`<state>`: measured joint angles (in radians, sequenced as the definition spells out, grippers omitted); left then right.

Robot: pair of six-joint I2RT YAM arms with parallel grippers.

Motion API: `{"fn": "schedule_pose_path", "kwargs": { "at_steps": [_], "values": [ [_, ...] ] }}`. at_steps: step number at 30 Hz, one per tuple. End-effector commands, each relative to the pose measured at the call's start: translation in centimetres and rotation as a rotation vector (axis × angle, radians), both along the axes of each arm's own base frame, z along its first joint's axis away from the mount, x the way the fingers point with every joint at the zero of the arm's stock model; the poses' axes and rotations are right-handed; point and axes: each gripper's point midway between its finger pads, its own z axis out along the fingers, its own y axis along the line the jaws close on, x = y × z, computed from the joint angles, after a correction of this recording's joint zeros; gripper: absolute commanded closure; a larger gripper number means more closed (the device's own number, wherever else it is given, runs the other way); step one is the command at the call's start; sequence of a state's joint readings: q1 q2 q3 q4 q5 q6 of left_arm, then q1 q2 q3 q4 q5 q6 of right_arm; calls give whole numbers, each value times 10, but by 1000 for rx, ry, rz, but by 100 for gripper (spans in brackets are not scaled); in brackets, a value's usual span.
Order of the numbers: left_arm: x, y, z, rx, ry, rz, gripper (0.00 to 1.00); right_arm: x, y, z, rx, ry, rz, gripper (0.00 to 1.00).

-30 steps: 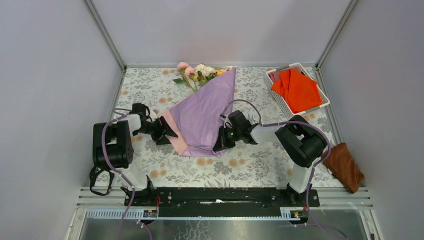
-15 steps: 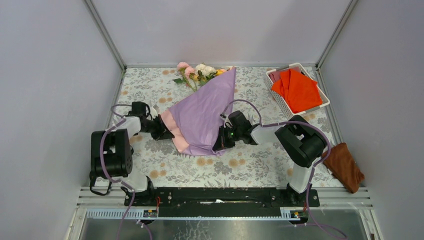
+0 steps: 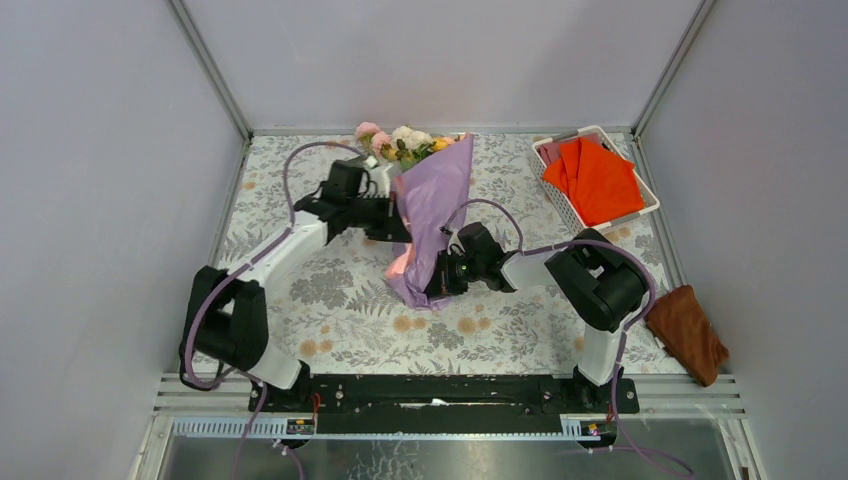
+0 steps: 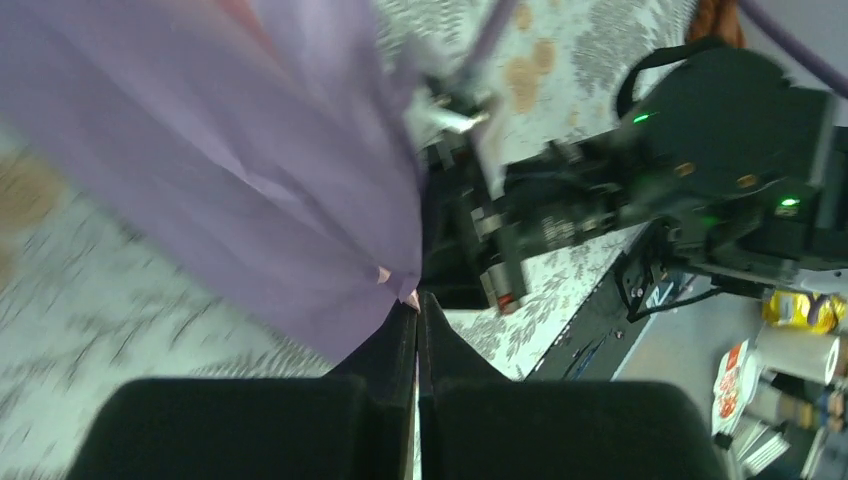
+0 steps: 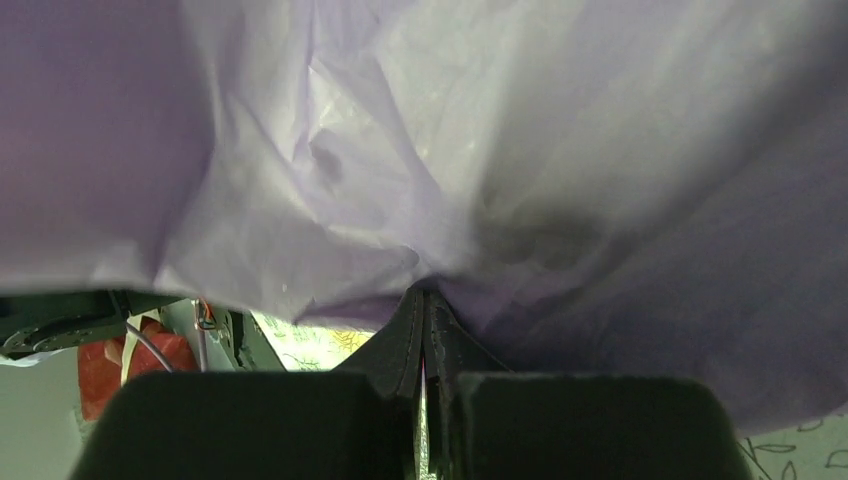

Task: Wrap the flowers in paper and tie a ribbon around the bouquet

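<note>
Paper (image 3: pixel 432 205), lilac side out, is clamped in both my grippers. My left gripper (image 4: pixel 417 300) has its fingers pressed together on a folded corner of the sheet. My right gripper (image 5: pixel 424 296) is closed on the crumpled lower end of the bundle. The left one holds its flap raised over the middle of the cone, and the right one pins the narrow end near the centre of the table (image 3: pixel 330 290). The flowers (image 3: pixel 400 140) poke out of the wide end at the table's far edge, about midway along it.

I take this to be the folding-over step. I should carry the left flap across the stems and lay it snug. The right grip should stay steady so the cone does not twist. I should pull gently, since thin paper can tear at a pinch. I see no ribbon. An orange-red cloth (image 3: pixel 598 180) fills a white basket (image 3: pixel 556 200) at the far right corner.
</note>
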<state>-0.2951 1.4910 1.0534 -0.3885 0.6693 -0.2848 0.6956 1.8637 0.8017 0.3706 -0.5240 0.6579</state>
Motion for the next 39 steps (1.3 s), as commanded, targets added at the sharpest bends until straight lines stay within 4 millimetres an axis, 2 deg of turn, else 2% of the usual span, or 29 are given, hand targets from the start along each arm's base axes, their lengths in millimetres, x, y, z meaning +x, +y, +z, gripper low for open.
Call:
{"fn": "schedule_pose_path", "kwargs": {
  "at_steps": [1,6,9,13,17,21,26,30,32,36,38,39],
  "values": [
    [16,-56,23,-15,-135,-122,100,-5,-30,-48,-158,25,-60,100],
    [20,-96,22,-26,-142,-190,100,-6,-22,-38,-91,26,-63,100],
    [32,-105,3,0,-129,-178,100,-7,-13,-25,-8,44,-85,100],
    [50,-108,-42,67,-81,-157,100,-3,-9,-8,83,37,-168,100],
    [59,-109,-75,106,-59,-152,100,1,-14,7,80,-32,-243,100],
    [63,-111,-98,123,-45,-167,100,-1,-20,25,86,-69,-286,100],
    [61,-111,-125,170,-41,-198,100,-7,-34,38,62,-72,-338,98],
    [59,-108,-138,200,-39,-218,100,-12,-53,52,0,-94,-352,91],
    [58,-106,-139,215,-50,-228,100,-1,-72,59,-35,-123,-382,84],
    [56,-102,-137,233,-70,-242,100,43,-118,76,-43,-184,-449,65],
    [56,-101,-135,238,-76,-244,100,66,-128,76,-101,-217,-439,54],
    [56,-100,-135,240,-76,-242,100,75,-128,75,-110,-217,-420,50]
  ]
}}
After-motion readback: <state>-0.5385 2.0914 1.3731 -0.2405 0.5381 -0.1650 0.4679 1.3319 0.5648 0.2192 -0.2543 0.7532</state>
